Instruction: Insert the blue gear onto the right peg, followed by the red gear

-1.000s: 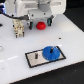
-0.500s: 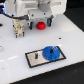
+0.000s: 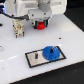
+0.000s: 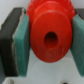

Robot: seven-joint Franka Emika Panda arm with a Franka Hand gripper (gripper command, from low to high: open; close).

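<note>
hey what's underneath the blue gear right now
The blue gear lies on the grey plate, at the end toward the exterior view's right. The plate surface and peg base beneath it are covered. The gripper holds the red gear behind the plate.

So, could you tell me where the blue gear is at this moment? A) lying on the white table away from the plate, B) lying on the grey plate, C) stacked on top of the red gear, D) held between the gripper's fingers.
B: in the exterior view the blue gear lies on the grey plate, while the gripper is clamped on the red gear instead.
</note>
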